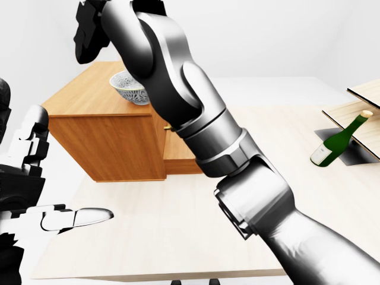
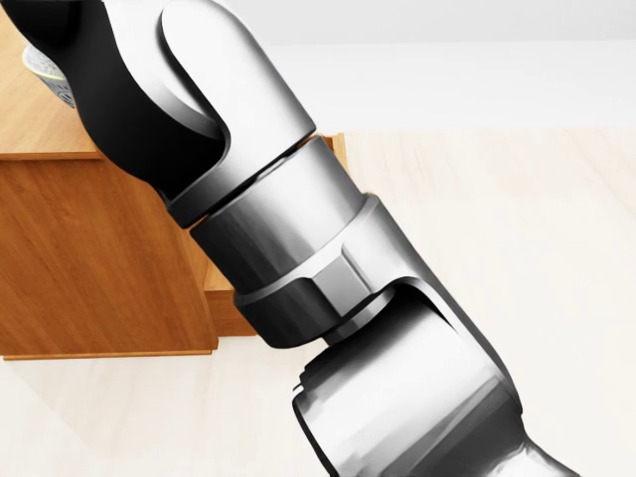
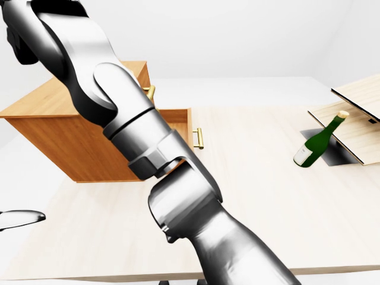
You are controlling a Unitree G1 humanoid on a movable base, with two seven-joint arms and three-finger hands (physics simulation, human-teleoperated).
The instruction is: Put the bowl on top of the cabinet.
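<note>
Our right hand (image 1: 90, 31) hovers over the bowl (image 1: 124, 89) atop the cabinet (image 1: 77, 98). We cannot tell its fingers' spread, and we fear the forearm sweeps it off.

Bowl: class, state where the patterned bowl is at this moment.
In the left-eye view's upper left, the bowl sits on the top of the wooden cabinet, near its right edge. It is partly hidden behind the robot's right arm.
</note>
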